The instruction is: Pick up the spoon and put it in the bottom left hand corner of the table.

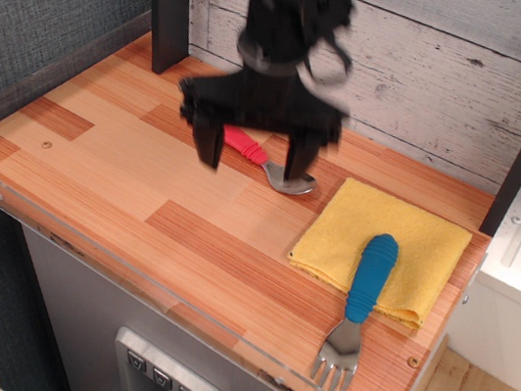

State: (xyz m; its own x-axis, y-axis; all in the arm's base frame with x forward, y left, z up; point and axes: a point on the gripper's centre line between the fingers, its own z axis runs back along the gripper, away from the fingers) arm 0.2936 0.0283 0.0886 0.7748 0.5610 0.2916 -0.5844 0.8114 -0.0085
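Observation:
The spoon (247, 145) has a red ribbed handle and a silver bowl (287, 182). It lies flat near the back middle of the wooden table (96, 169). My gripper (254, 158) is open, its two black fingers spread wide. It hangs over the spoon, one finger (211, 138) left of the handle and the other at the bowl. The gripper body hides the far end of the handle. The fingers hold nothing.
A yellow cloth (381, 246) lies at the right. A blue-handled metal fork (359, 299) rests on it, tines near the front right edge. A dark post (168, 7) stands at the back left. A clear rim (174, 306) lines the front edge.

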